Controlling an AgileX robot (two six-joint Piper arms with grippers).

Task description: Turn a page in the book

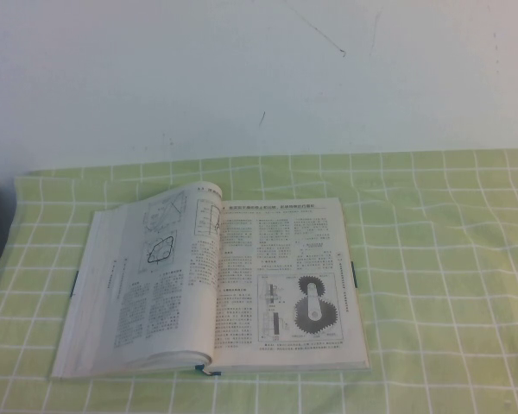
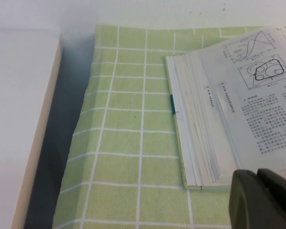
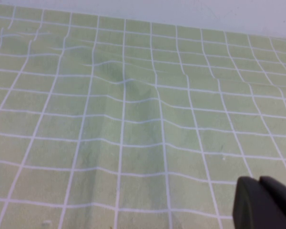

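While the book (image 1: 216, 289) lies open near the middle of the green checked cloth (image 1: 440, 259), the page (image 1: 289, 280) with the gear drawing rests flat on its right side, seemingly unturned. Neither arm shows from above. The left gripper (image 2: 260, 183) hangs beside the book's left edge, the right gripper (image 3: 262, 191) over bare cloth, both with fingers together.

Green checked tablecloth (image 1: 432, 259) below a plain white wall (image 1: 259, 78).

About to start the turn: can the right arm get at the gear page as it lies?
Probably yes. The page lies flat and uncovered on the book's right half, with only bare cloth under the shut right claw. The left claw hovers by the book's other side.
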